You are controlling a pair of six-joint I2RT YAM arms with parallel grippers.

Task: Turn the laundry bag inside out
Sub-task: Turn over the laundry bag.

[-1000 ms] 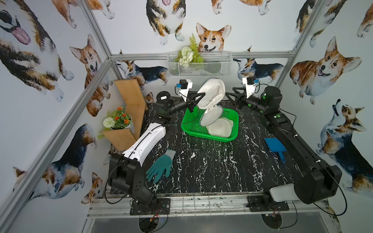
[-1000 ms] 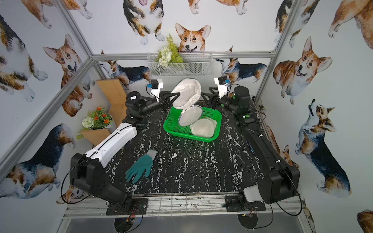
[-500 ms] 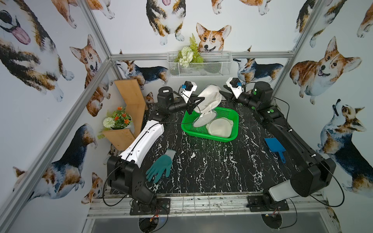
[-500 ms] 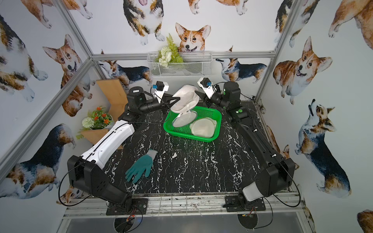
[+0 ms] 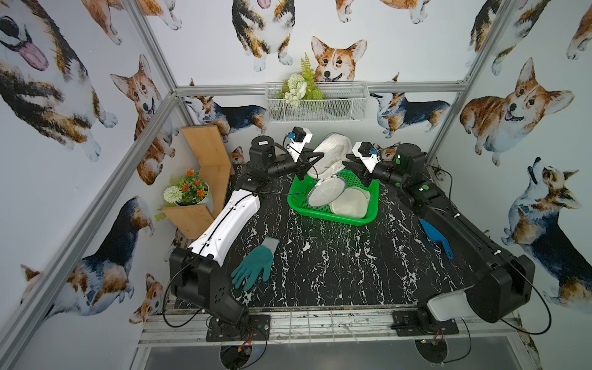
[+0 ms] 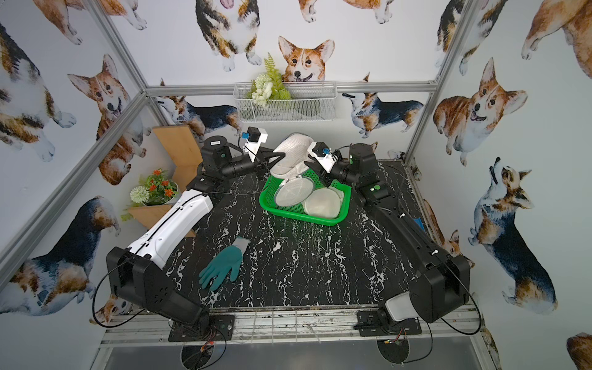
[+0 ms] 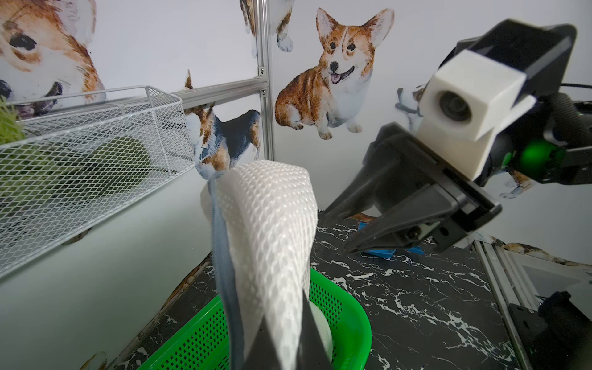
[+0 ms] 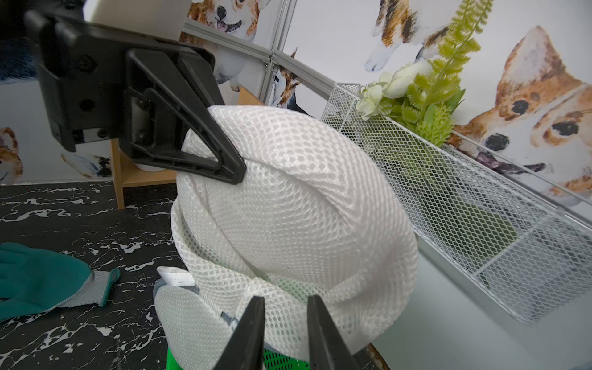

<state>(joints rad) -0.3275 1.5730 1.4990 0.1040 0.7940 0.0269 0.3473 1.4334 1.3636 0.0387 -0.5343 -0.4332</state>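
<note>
The laundry bag (image 5: 331, 153) (image 6: 290, 153) is white mesh with a grey zip edge, hanging bunched above the back of a green basket (image 5: 320, 211). My left gripper (image 5: 315, 161) (image 7: 285, 320) is shut on the bag's mesh (image 7: 269, 224) from the left. My right gripper (image 5: 346, 166) (image 8: 285, 299) reaches in from the right. Its jaws stand narrow, still apart just short of the bag. The left gripper's finger (image 8: 230, 166) presses the upper side of the bag. The bag's opening is hidden in the folds.
Two flat round white mesh pieces (image 5: 326, 192) (image 5: 349, 201) lie in the basket. A green glove (image 5: 254, 264) lies front left and a blue scoop (image 5: 435, 237) beside the right arm. A wire basket with plants (image 5: 315, 102) hangs on the back wall. A wooden shelf with a flower pot (image 5: 198, 192) stands at the left.
My right gripper has swung left up to the bag, its jaws still apart. The left gripper has kept its grip, and the bag has sunk a little.
</note>
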